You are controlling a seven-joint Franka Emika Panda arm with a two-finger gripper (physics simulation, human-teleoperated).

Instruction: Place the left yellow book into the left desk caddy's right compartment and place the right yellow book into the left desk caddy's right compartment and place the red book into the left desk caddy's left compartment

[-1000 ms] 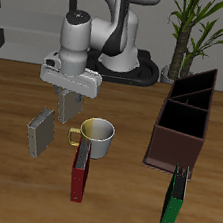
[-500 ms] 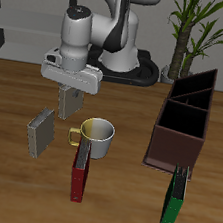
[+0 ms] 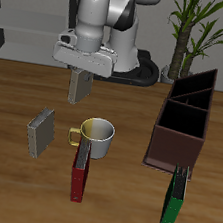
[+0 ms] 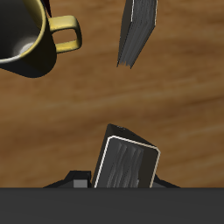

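Observation:
My gripper (image 3: 81,75) is shut on the left yellow book (image 3: 79,86), a thin grey book that hangs upright in the air above the table behind the mug. The wrist view shows this held book (image 4: 129,164) close up, end on. Standing on edge on the table, apart from the gripper, is the right yellow book (image 3: 42,131) (image 4: 138,31). The red book (image 3: 80,169) rests near the front edge, just in front of the mug. Across the table stands the left desk caddy (image 3: 177,144), a dark-brown box with partitions, and its compartments look empty.
A white mug with a yellow handle (image 3: 97,135) (image 4: 22,35) stands between the books. A green book (image 3: 174,199) leans at the caddy's near end. A potted plant (image 3: 197,25) stands behind the caddy.
The gripper has risen and moved back and toward the caddy's side, carrying the grey book higher above the table. The other books and the mug have not moved.

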